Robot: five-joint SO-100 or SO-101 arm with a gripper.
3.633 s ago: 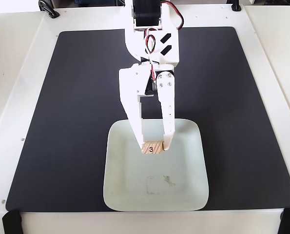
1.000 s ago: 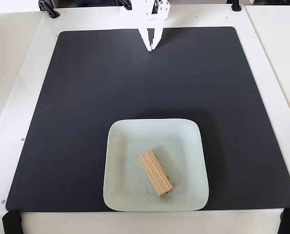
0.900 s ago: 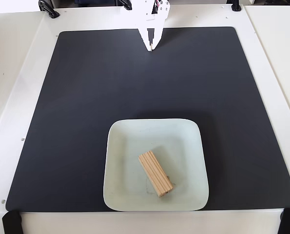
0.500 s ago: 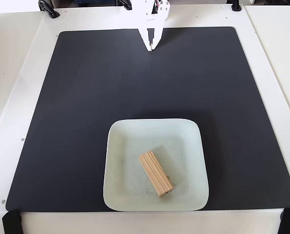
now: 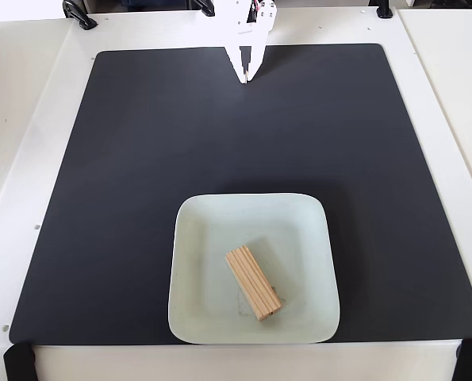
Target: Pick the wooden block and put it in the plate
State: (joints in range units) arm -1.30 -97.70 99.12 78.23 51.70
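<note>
One wooden block (image 5: pixel 253 282) lies flat inside the plate (image 5: pixel 196 317), long axis diagonal toward its near-right corner, well apart from my gripper (image 5: pixel 245 77), jaws closed and empty, at the mat's (image 5: pixel 124 175) far edge.

We find no text, number, label or brand that can be read in the fixed view. The wooden block (image 5: pixel 253 282) shows only lengthwise grain lines on its upper face, the plate (image 5: pixel 299 230) carries only a faint smudge, and the black mat (image 5: pixel 140 159) is plain.
</note>
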